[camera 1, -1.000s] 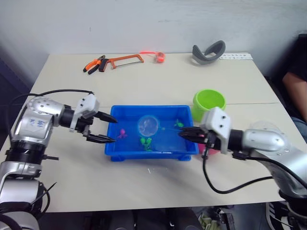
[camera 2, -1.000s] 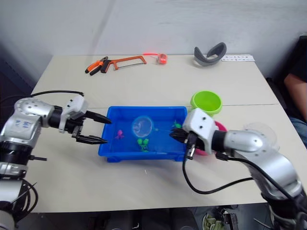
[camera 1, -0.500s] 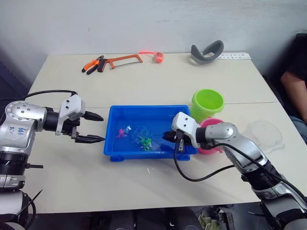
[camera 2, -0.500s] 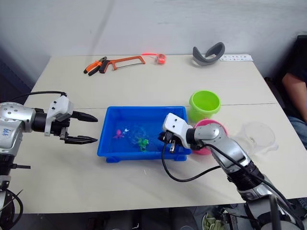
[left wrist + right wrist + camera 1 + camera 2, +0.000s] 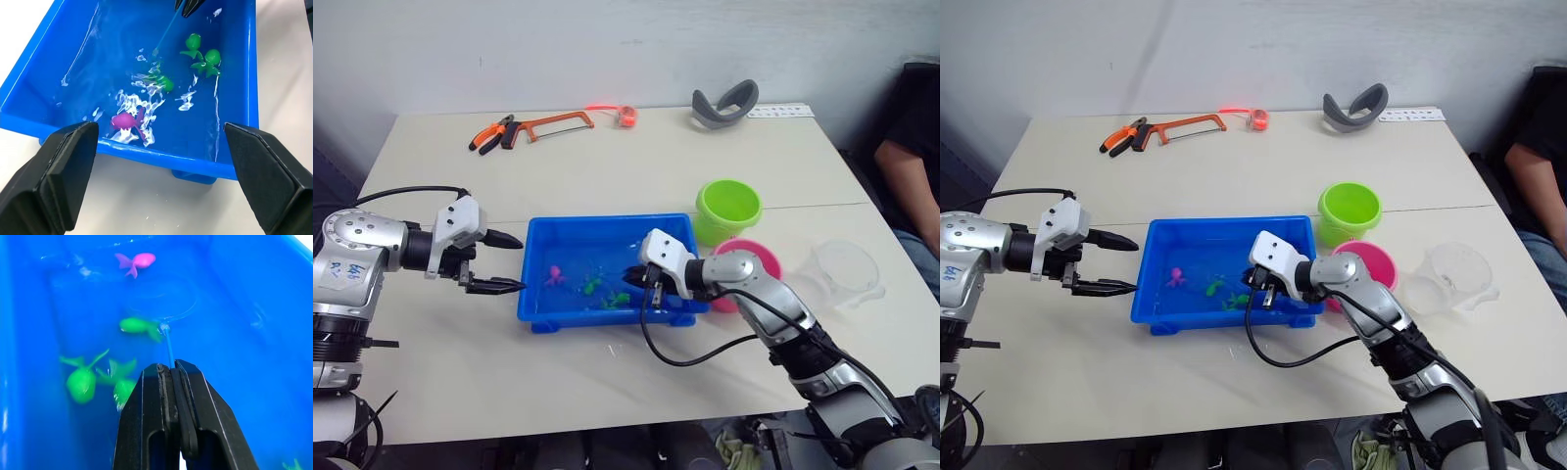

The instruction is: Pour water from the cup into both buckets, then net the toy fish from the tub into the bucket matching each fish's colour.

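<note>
Right claw (image 5: 173, 369) clenched on thin net (image 5: 166, 308) handle, hoop submerged in shallow blue plastic tub (image 5: 570, 228) among green and pink toy fish (image 5: 128, 121). Left claw (image 5: 506, 262) released beside tub; lime bucket (image 5: 728, 208), pink bucket (image 5: 756, 262), clear cup (image 5: 847, 272) to its right

Blue tub (image 5: 234, 169), rippling water, one pink fish (image 5: 126, 121), green fish (image 5: 206, 61)

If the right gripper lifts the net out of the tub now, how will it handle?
The net is probably very light: thin hoop, fine mesh. Its slim handle, pinched by the right gripper, may flex and wobble under water drag. The mesh looks floppy, so a green fish scooped from the tub could slide out if tilted.
</note>
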{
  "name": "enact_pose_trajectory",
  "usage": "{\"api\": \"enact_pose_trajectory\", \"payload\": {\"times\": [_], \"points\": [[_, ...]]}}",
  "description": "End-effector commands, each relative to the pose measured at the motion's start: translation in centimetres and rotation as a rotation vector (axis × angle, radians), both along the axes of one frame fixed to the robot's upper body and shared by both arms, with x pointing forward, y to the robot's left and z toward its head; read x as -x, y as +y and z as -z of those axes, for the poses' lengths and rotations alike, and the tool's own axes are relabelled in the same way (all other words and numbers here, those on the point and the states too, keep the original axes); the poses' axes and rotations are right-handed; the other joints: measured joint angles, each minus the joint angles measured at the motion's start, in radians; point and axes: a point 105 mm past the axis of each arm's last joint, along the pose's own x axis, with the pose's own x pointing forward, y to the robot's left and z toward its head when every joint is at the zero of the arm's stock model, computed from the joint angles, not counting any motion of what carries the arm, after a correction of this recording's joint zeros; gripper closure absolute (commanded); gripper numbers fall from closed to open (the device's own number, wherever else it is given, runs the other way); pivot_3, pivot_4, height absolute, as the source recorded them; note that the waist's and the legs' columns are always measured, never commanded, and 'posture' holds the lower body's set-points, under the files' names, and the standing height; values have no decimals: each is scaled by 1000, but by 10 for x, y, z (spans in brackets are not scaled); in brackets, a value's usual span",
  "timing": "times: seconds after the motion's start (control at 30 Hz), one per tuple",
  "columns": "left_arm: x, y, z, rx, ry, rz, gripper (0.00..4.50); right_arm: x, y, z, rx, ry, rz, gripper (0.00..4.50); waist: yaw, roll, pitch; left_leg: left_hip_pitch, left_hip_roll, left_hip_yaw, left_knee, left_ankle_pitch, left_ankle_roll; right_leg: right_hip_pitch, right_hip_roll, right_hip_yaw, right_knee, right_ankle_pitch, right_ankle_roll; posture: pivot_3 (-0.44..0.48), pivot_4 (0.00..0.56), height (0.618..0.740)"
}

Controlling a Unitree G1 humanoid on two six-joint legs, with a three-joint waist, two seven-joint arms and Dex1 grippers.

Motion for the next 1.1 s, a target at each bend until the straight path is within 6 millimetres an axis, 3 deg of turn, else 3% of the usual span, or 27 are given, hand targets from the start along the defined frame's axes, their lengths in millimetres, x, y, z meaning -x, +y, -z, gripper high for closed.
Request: {"api": "enact_pose_trajectory", "payload": {"times": [0.03,0.27,0.47,0.7,0.83,1.1], "points": [[-2,7,-12,1,-50,-20,48,2,5,-19,-64,-22,-9,4500,0,0,0,0,0,0,0,0,0,0,0,0,0,0,0,0,150,740],[-6,13,-12,-2,-53,-33,48,9,10,-29,-115,6,-26,4500,0,0,0,0,0,0,0,0,0,0,0,0,0,0,0,0,150,740],[-8,7,-16,40,-58,-16,48,17,2,-37,-136,21,-29,4500,0,0,0,0,0,0,0,0,0,0,-1,0,0,0,0,0,150,740],[-9,-22,-30,195,-25,50,48,35,-27,-57,-171,-3,5,4500,5,0,0,-1,-1,0,0,0,0,0,-1,0,0,0,0,0,150,740],[-7,-53,-34,286,23,157,48,54,-57,-77,-206,-43,82,4500,13,0,0,-1,-1,-2,-1,0,0,1,-1,-1,0,0,0,0,150,740],[-8,-106,-42,386,36,329,48,79,-103,-94,-193,-98,244,4500,23,0,0,-1,-1,-2,0,0,-1,1,1,1,0,0,0,0,150,740]]}}
